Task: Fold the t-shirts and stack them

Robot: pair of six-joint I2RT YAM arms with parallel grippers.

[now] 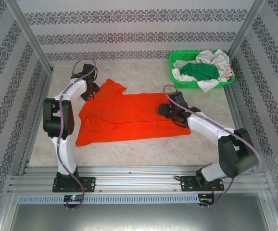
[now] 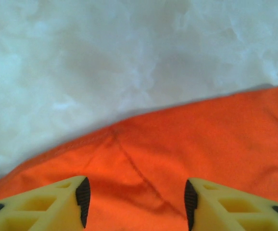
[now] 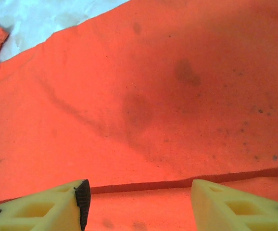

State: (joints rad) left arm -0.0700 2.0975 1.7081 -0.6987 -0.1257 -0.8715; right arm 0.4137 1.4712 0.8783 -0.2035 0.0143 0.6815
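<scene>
Orange t-shirt (image 1: 124,118) lies flat, centre of table (image 1: 144,149). Left gripper (image 1: 90,91) low over its 10 o'clock corner, jaws apart, nothing pinched. Right gripper (image 1: 167,109) low over 3 o'clock side, jaws apart too, cloth below fingertips, ungripped. Green t-shirt (image 1: 201,71) and white t-shirt (image 1: 216,57) heaped in basket (image 1: 177,60) at 1 o'clock.
</scene>
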